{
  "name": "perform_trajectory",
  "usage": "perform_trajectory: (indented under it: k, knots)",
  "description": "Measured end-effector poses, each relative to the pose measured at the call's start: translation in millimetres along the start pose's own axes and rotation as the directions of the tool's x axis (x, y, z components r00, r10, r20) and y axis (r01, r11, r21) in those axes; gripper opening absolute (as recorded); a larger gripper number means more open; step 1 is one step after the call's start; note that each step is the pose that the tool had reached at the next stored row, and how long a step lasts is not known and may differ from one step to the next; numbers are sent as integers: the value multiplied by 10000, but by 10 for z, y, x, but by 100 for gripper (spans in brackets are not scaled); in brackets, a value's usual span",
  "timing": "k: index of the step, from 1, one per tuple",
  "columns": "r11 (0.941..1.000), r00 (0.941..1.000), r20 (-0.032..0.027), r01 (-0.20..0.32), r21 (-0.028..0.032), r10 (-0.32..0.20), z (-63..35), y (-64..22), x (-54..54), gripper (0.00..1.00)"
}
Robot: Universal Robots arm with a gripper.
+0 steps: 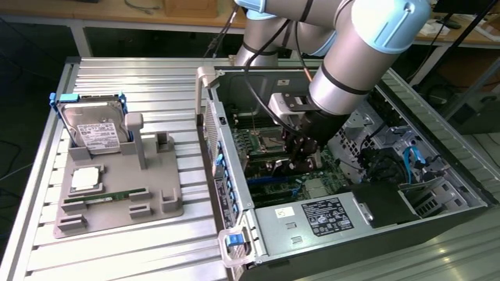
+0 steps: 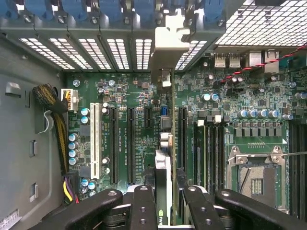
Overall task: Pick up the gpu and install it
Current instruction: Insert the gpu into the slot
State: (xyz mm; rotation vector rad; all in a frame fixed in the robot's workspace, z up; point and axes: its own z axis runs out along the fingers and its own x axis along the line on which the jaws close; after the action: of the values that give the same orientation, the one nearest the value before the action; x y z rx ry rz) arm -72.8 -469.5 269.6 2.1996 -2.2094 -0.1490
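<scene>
Slatted metal table; wooden benches behind. Open case on the table, arm reaching inside. Grey tray beside it: hard drive, memory stick. Gripper fingers clamped narrowly on the gpu, held edge-on over the motherboard slots.

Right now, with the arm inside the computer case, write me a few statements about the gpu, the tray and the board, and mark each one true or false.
1. The gripper is shut on the gpu, holding it on edge over the motherboard slots. True.
2. The hard drive lies inside the computer case. False: it stands in the grey tray outside the case, on the exterior view's left.
3. The green memory stick lies on that tray. True.
4. A cooler covers the CPU socket. False: the socket is uncovered, with only its metal frame around it.
</scene>
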Motion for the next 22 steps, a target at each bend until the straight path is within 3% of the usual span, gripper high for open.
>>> perform_trajectory:
  k: [5,17,22]
  knots:
    - [10000,10000,-5,-2,-19,2,-52,5,-2,27]
    - [10000,10000,3,0,-20,1,-50,54,-2,27]
    - [10000,10000,3,-1,-20,1,-46,112,-4,27]
